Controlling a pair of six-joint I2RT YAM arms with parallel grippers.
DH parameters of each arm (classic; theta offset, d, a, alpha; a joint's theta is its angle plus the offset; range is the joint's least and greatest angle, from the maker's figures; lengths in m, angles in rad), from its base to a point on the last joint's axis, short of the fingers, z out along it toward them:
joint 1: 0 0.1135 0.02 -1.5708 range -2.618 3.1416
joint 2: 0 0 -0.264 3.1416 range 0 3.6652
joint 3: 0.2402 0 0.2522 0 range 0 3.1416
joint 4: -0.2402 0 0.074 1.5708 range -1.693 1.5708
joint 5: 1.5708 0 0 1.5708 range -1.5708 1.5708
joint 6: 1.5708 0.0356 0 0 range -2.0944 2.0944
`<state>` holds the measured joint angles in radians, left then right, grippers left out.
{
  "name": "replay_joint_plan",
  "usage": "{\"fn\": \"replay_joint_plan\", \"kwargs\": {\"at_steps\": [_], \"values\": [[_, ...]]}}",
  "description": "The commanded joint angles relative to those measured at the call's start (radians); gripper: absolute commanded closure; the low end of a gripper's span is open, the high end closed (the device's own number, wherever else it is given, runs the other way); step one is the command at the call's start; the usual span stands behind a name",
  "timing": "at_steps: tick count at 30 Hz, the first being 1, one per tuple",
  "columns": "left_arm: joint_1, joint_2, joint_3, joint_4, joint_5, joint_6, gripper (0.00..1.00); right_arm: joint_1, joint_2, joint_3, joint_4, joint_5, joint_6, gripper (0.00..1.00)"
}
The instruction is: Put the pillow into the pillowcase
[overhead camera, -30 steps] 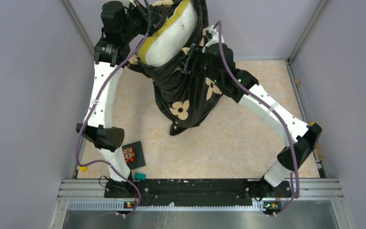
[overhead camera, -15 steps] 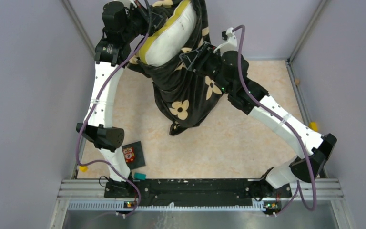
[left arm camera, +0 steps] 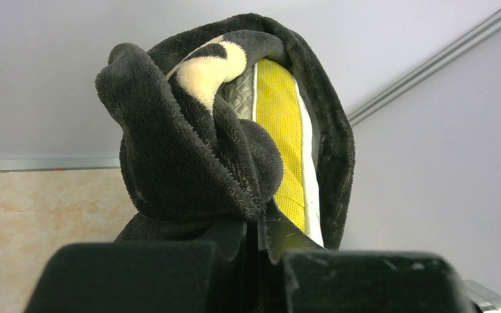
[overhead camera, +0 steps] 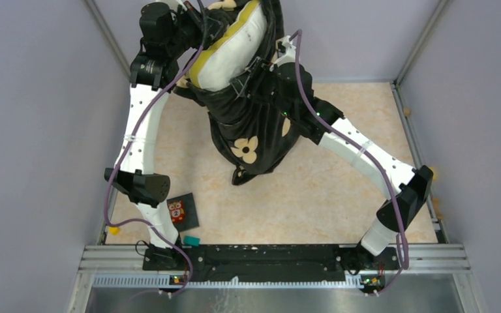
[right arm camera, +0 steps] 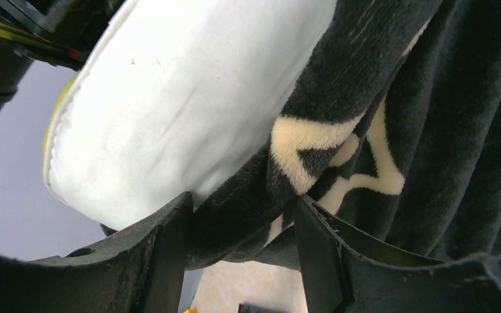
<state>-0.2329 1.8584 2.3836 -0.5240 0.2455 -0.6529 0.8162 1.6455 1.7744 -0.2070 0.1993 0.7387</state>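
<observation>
Black plush printed with cream flowers, the pillowcase [overhead camera: 251, 130] is held up at the far side of the marbled worktop [overhead camera: 339, 195], with its closed end hanging down towards the surface. The pillow [overhead camera: 231, 49] is lodged partly inside it: a white padded end with a yellow band [left arm camera: 280, 143] along the edge is seen standing out of the mouth, wrapped on both sides by the dark fabric. The left claw [left arm camera: 258, 228] is closed tight, and a bunched rim of the pillowcase is pinched between its fingers, just beside the yellow band. The right claw [right arm camera: 241, 222] is set partway apart on the opposite side of the mouth; a thick fold of the pillowcase lies between its fingers and touches both, with the white face of the pillow just above, though whether that fold is truly clamped cannot be told. Near the left arm's base, a small dark card with an owl picture [overhead camera: 182, 212] is lying flat on the worktop, well apart from the hanging fabric.
</observation>
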Motion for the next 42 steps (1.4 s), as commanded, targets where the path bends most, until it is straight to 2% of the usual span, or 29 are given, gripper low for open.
{"fn": "replay_joint_plan", "kwargs": {"at_steps": [1, 8, 10, 11, 12, 13, 14, 22, 27, 31, 36, 39, 42], "values": [[0.004, -0.042, 0.006, 0.060, 0.030, -0.006, 1.00, 0.016, 0.030, 0.081, -0.035, -0.037, 0.015, 0.43], [0.005, -0.039, 0.009, 0.062, 0.034, -0.007, 1.00, 0.024, 0.037, 0.055, -0.021, -0.039, 0.021, 0.44], [0.005, -0.039, 0.008, 0.062, 0.038, -0.012, 1.00, 0.023, 0.047, 0.077, -0.018, -0.040, 0.018, 0.49], [0.006, -0.039, 0.007, 0.061, 0.038, -0.012, 1.00, 0.023, 0.053, 0.097, -0.023, -0.037, 0.011, 0.57], [0.006, -0.040, 0.008, 0.060, 0.036, -0.010, 1.00, 0.023, 0.059, 0.128, -0.035, -0.034, -0.002, 0.73], [0.005, -0.045, 0.009, 0.058, 0.033, -0.005, 1.00, 0.024, 0.066, 0.163, -0.060, -0.033, -0.018, 0.94], [0.005, -0.048, 0.008, 0.056, 0.031, 0.000, 1.00, 0.023, 0.070, 0.204, -0.080, -0.034, -0.040, 1.00], [0.004, -0.064, 0.009, 0.042, 0.014, 0.060, 1.00, 0.023, -0.002, 0.483, -0.107, -0.165, -0.280, 1.00], [0.004, -0.103, 0.015, 0.080, 0.000, 0.080, 1.00, 0.012, -0.034, 0.587, -0.153, -0.056, -0.409, 1.00], [0.000, -0.156, 0.001, 0.215, 0.010, 0.046, 1.00, -0.068, -0.017, 0.598, -0.208, -0.103, -0.380, 1.00], [0.006, -0.185, 0.118, 0.217, -0.176, 0.091, 1.00, -0.134, 0.003, 0.569, -0.273, -0.160, -0.325, 1.00], [-0.009, -0.225, 0.063, 0.259, -0.137, 0.088, 1.00, -0.182, 0.012, 0.611, -0.295, -0.174, -0.297, 1.00], [-0.115, -0.241, -0.014, 0.262, -0.098, 0.146, 1.00, -0.269, 0.017, 0.678, -0.282, -0.171, -0.282, 1.00]]}}
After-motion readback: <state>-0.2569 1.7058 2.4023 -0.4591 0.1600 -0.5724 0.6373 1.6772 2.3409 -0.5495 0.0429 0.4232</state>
